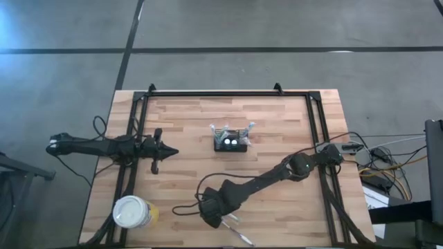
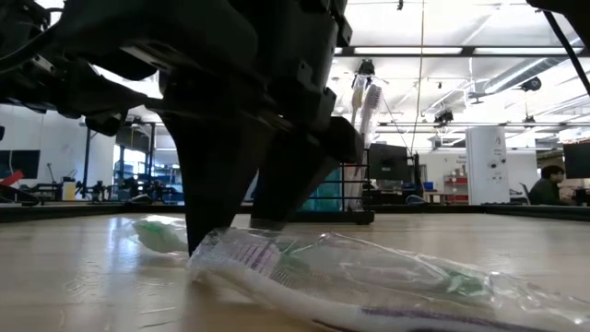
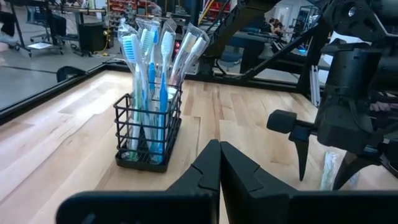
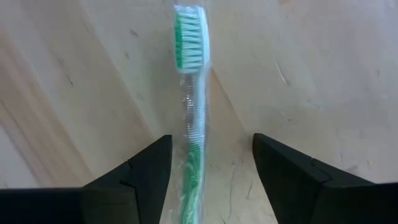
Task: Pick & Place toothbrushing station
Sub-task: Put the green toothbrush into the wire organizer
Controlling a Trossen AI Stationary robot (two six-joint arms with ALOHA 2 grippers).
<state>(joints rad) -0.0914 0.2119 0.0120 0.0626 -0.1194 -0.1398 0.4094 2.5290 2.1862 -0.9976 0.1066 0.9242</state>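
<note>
Right claw (image 4: 210,171) spread over wrapped green toothbrush (image 4: 189,118) on table (image 1: 277,124) | left claw (image 3: 219,163) closed, empty | black holder (image 1: 230,142) mid-table

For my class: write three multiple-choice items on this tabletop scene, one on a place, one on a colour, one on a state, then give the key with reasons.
1. Where is the black holder?
A. Table middle
B. Beside the yellow cup
C. On the floor

2. What colour are the bristles of the wrapped toothbrush under the right claw?
A. Red
B. Green
C. Black

3. How is the left claw?
A. Gripping a cup
B. Wide open
C. Shut, empty

Key: 1 A, the high view shows it mid-table; 2 B, the right wrist view shows green bristles; 3 C, its fingers meet with nothing between.
</note>
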